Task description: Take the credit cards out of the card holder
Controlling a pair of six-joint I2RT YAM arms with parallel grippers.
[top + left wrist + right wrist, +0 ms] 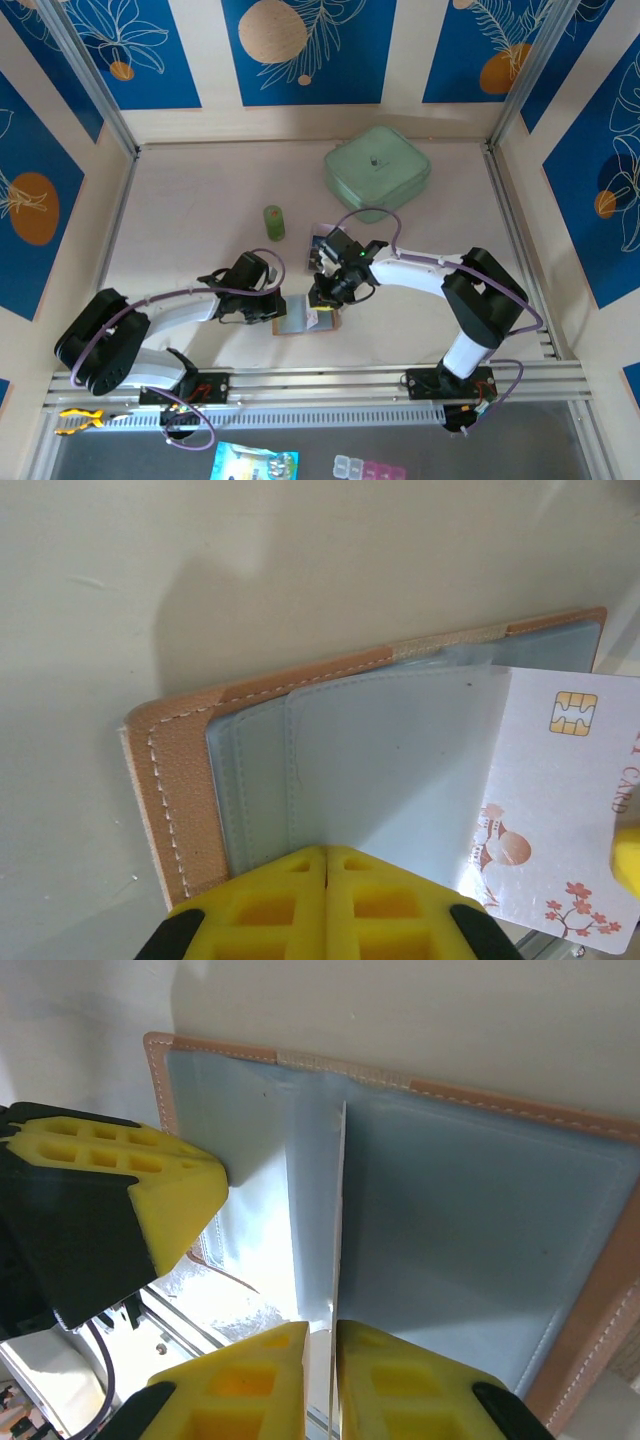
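The tan card holder (296, 325) lies open on the table between both arms, its grey-blue inside (380, 750) facing up. My left gripper (327, 852) is shut, its tips resting on the left panel (250, 1130), with nothing between the fingers. My right gripper (335, 1332) is part open around a pale credit card (560, 810) with a gold chip and pink blossoms. That card is seen edge-on (338, 1220) and stands partly out of the pocket. In the top view the left gripper (277, 308) and right gripper (322, 297) are apart, with the holder showing between them. Dark blue cards (326, 243) lie on the table just behind.
A small green cylinder (274, 222) stands behind the grippers. A pale green square box (377, 161) sits at the back right. The table's metal front rail (330, 385) runs just below the holder. My left gripper's yellow finger (150, 1190) is close beside the card.
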